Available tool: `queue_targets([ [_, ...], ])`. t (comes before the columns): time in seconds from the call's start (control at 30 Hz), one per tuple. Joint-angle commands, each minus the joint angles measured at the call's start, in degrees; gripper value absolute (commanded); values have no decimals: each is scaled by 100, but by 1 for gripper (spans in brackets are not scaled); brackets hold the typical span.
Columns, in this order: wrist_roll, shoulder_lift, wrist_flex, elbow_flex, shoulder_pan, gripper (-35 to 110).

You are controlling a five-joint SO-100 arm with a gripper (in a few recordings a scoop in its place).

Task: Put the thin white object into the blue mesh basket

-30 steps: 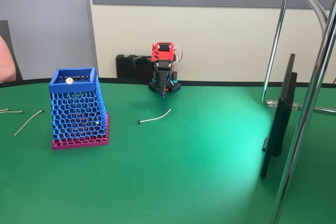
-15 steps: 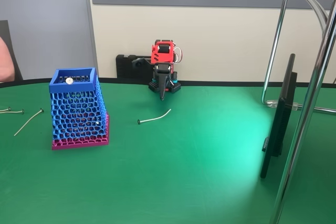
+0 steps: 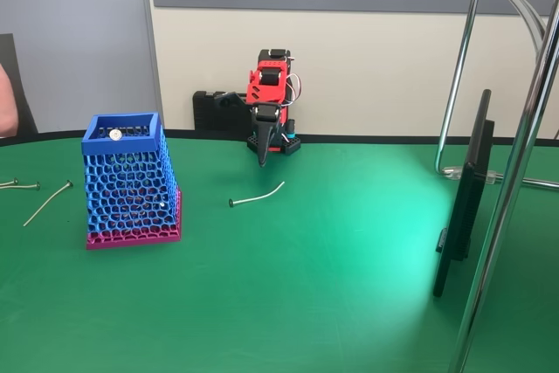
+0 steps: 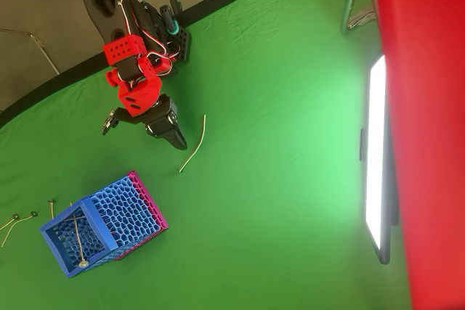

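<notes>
The thin white object [image 3: 258, 196] [image 4: 194, 146] lies curved on the green table, its small dark head toward the basket. The blue mesh basket [image 3: 129, 183] [image 4: 120, 217] stands upright on its magenta base to the left of it in the fixed view. A pale stick with a round head leans inside the basket. My red and black gripper [image 3: 262, 162] [image 4: 182, 146] points down at the table with its fingers together and nothing in them. Its tip hovers just behind the white strip's middle, close beside it in the overhead view.
Several pale thin sticks [image 3: 47, 203] [image 4: 14, 221] lie left of the basket. A dark flat screen [image 3: 463, 198] [image 4: 378, 157] stands at the right beside chrome stand tubes [image 3: 515, 172]. A person's arm [image 3: 4, 98] shows at the left edge.
The arm has tilted and the gripper tip has swung a little left and down toward the white strip. The strip and basket have not moved.
</notes>
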Motion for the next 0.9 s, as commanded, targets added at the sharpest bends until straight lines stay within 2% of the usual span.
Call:
queue_targets([
  [0.0,-185,-958,-202,-721,158,1],
  [0.4,-773,-2848,-202,-1819,536,1],
  [0.53,-949,-3463,158,-2329,668,2],
  [0.7,-1213,-3999,606,-2804,782,13],
  [0.87,-1406,-4649,1336,-3507,791,18],
])
